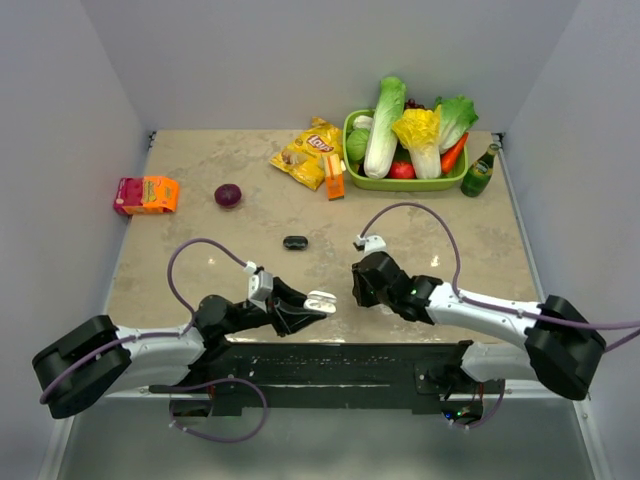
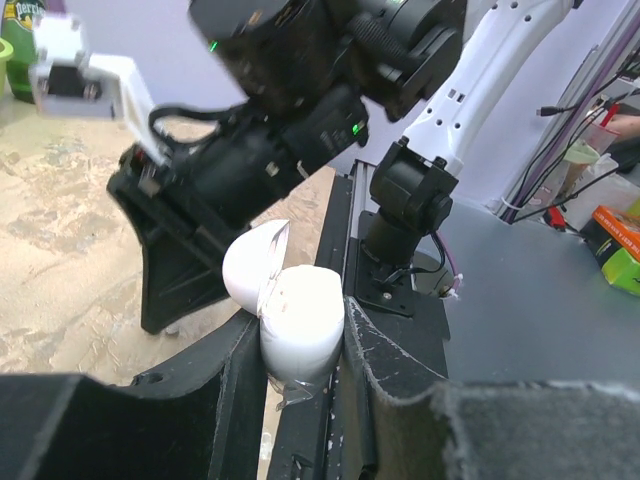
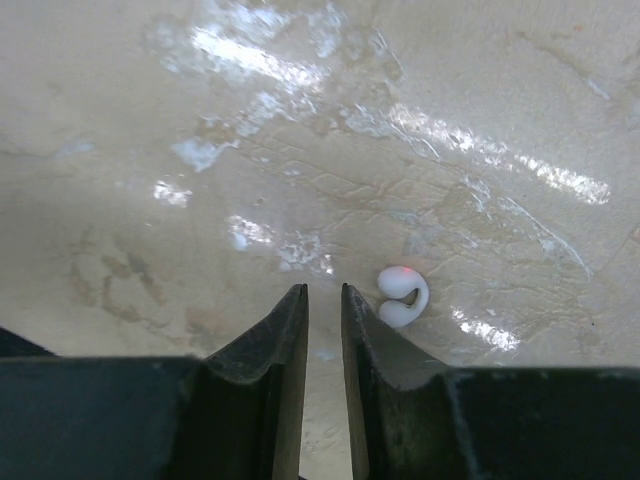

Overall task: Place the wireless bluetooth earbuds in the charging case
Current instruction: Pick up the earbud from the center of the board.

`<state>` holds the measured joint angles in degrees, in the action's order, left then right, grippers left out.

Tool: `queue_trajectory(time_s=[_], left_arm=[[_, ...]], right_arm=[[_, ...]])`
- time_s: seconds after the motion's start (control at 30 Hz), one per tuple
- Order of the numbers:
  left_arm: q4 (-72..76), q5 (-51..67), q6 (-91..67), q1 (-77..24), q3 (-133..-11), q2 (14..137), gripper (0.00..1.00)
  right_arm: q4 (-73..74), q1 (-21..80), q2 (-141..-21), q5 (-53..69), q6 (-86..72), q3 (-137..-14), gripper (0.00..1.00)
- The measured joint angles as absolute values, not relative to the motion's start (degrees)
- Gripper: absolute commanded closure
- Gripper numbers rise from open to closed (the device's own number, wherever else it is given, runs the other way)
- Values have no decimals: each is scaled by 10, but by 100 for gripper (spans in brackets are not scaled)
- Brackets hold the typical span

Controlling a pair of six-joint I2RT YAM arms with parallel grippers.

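Left tool (image 2: 300, 328) tight in grip, right tool (image 3: 325, 300) narrowly apart.

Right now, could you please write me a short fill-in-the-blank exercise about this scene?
1. The left fingers hold a white case whose lid is ____.
2. A white earbud lies on the ____ beside the right fingers.
3. The vegetables sit in a ____ basket.
Missing words: open; table; green.

There are two cases: one white case (image 1: 320, 299) and one black case (image 1: 295, 242). One white earbud (image 3: 403, 297) shows. There is one chip bag (image 1: 305, 152), one green bottle (image 1: 480, 172), one purple onion (image 1: 228, 195) and one green basket (image 1: 405, 184).
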<state>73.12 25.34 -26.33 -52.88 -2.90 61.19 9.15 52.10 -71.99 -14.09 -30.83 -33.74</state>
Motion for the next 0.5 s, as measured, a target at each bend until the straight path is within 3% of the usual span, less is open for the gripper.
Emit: queue_trajectory(time_s=[0.27, 0.5], left_arm=[[731, 258, -263, -529, -29, 630, 100], [731, 258, -263, -529, -29, 631, 100]], right_arm=[[119, 517, -668, -175, -313, -340, 60], [130, 464, -660, -200, -354, -316, 58]])
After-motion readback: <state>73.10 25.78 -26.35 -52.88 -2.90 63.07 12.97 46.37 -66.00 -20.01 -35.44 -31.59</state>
